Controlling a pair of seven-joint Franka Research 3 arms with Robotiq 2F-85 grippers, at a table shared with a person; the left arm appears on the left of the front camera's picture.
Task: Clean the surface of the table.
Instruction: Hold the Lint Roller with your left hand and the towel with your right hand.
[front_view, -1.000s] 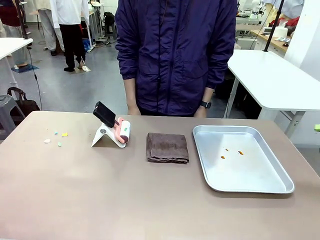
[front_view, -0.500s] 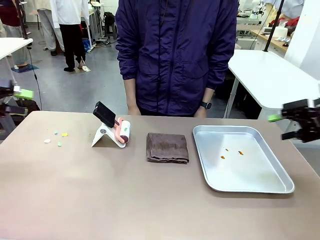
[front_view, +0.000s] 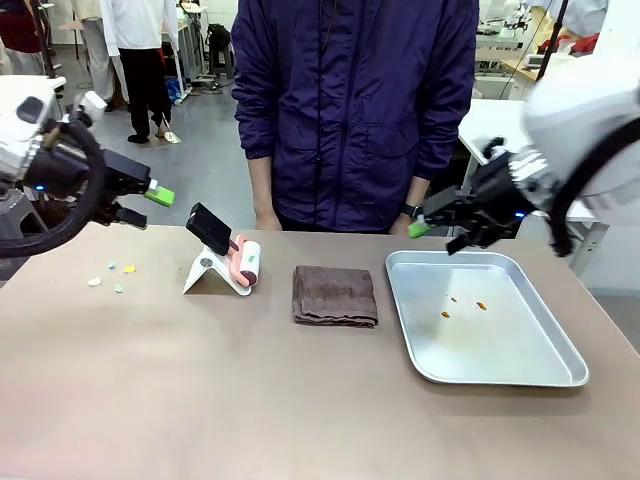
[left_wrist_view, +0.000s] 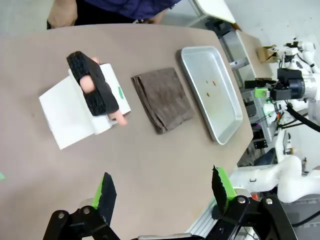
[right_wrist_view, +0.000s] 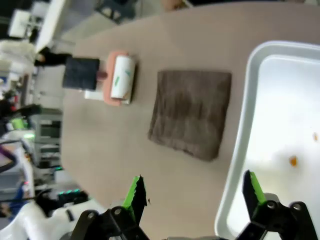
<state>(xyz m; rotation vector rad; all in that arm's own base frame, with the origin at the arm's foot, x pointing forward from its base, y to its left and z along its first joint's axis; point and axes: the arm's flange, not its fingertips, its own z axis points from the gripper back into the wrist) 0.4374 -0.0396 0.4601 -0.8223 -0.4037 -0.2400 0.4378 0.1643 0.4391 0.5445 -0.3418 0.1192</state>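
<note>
The brownish table (front_view: 200, 400) carries a few small coloured crumbs (front_view: 112, 275) near its left end. A pink lint roller with a black handle (front_view: 240, 262) leans on a white stand, and a folded brown cloth (front_view: 335, 295) lies beside it. My left gripper (front_view: 148, 205) hangs open in the air above the table's back left, over the crumbs and left of the roller. My right gripper (front_view: 438, 235) hovers open above the far left corner of the metal tray (front_view: 500, 383). From the left wrist, the open gripper (left_wrist_view: 164, 192) looks down on the roller (left_wrist_view: 95, 90) and cloth (left_wrist_view: 162, 97). The right gripper (right_wrist_view: 194, 197) frames the cloth (right_wrist_view: 192, 112).
The shiny tray (right_wrist_view: 280, 125) at the right holds a few orange specks (front_view: 465, 305). A person in a dark blue jacket (front_view: 350, 110) stands at the far edge, hands by the table. White tables stand behind at the right.
Both arms have swung in from the picture's sides toward the middle: the left gripper now hangs near the roller, the right over the tray's corner. Things on the table have not moved.
</note>
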